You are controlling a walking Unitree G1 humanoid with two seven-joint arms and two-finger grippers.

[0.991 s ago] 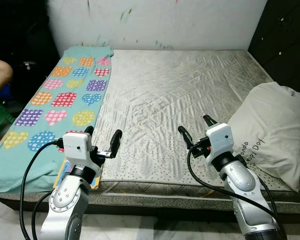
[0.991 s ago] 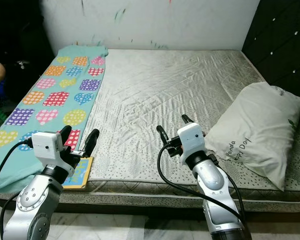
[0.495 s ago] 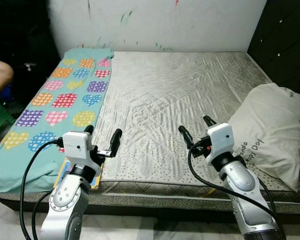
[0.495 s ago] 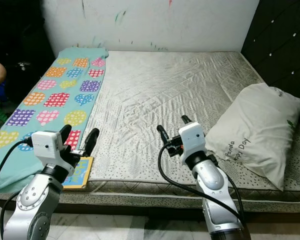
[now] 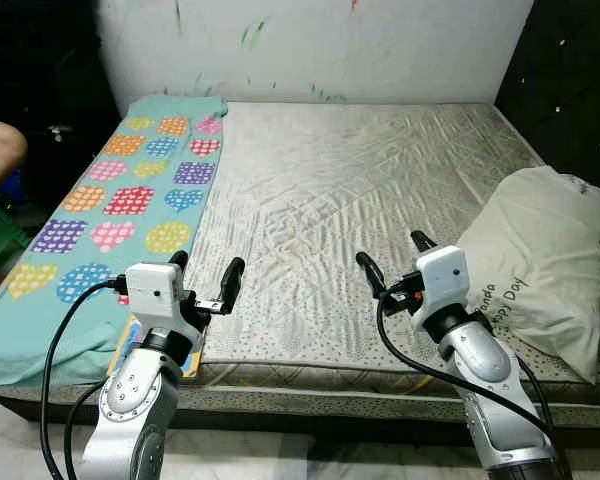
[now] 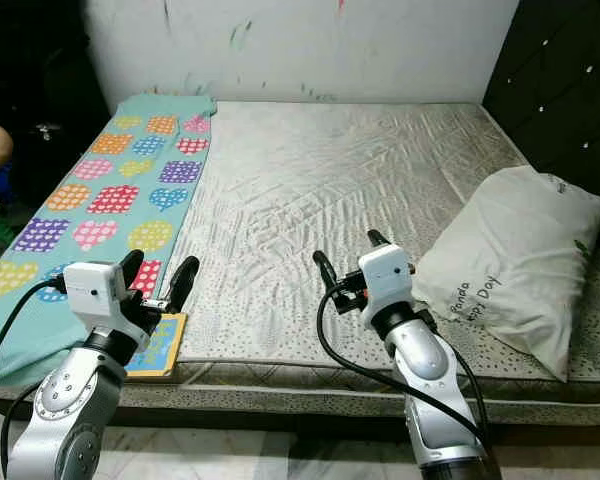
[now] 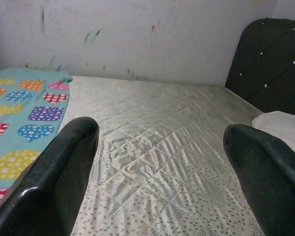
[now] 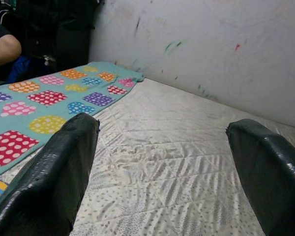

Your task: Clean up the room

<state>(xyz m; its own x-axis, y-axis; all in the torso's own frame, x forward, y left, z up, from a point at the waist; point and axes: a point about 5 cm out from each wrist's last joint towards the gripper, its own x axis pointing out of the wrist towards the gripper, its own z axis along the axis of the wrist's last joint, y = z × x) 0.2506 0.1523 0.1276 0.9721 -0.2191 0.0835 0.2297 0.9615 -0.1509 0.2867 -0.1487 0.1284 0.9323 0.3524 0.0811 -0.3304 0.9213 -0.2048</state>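
Both my grippers hover over near edge of mattress [image 5: 350,190], fingers spread apart, holding nothing: left gripper [image 5: 205,280], right gripper [image 5: 391,262]. Heart-print blanket [image 5: 110,210] along mattress left side. Pillow [image 5: 545,260] on mattress right side, print reads "Panda Happy Day".

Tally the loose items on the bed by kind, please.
Pillow: 1
Heart-patterned blanket: 1
Colourful book at the near edge: 1
Total: 3
Both grippers, left and right, hover open above the mattress, holding nothing.
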